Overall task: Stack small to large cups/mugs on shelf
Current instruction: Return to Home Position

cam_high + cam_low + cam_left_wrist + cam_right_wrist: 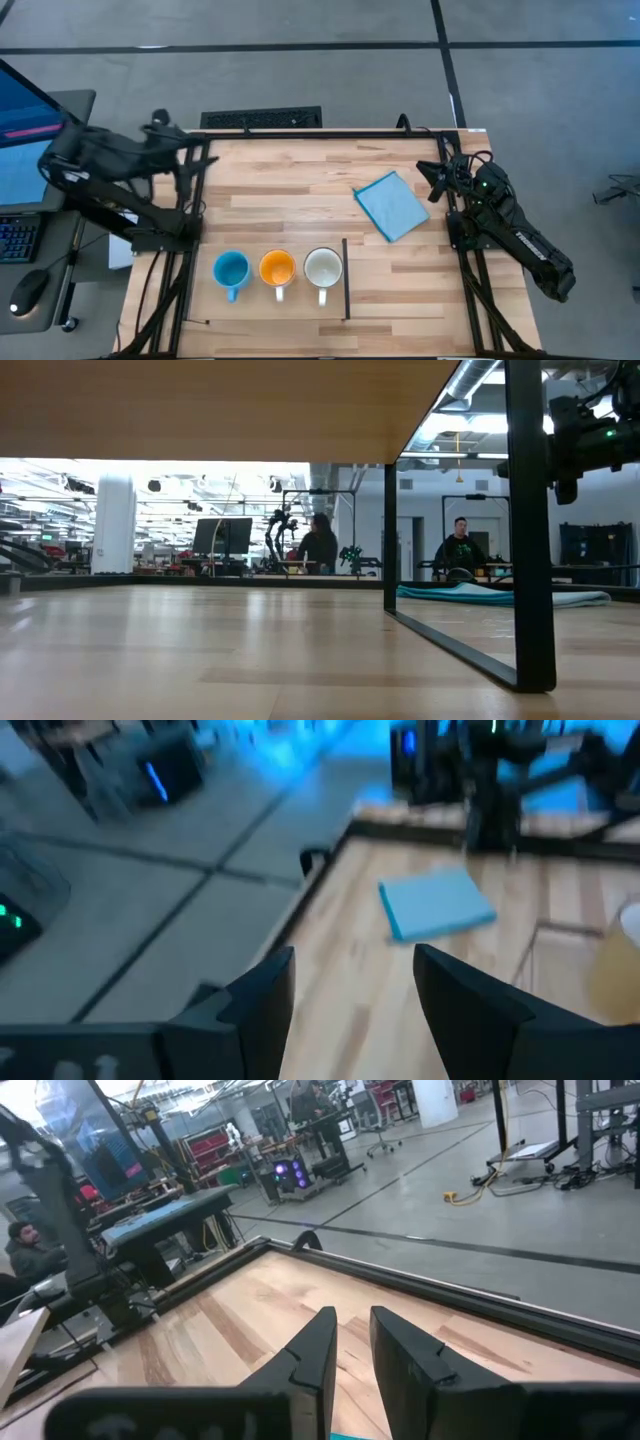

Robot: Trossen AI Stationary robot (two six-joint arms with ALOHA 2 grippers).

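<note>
Three handled mugs stand upright in a row near the table's near edge: light blue (231, 270), orange (277, 268) and white (323, 267), handles toward the near edge. They stand on the shelf patch (270, 312), which is edged by a thin black strip (345, 285). My left gripper (198, 165) hovers open over the table's far left, well away from the mugs; its wrist view (352, 1000) shows nothing between the fingers. My right gripper (434, 176) waits at the far right, fingers close together (352, 1345) and empty.
A flat light-blue square cloth (392, 205) lies on the table right of centre, near my right gripper; it also shows in the left wrist view (437, 905) and the low view (500, 595). A black frame post (530, 530) stands close in the low view. People show in the room beyond.
</note>
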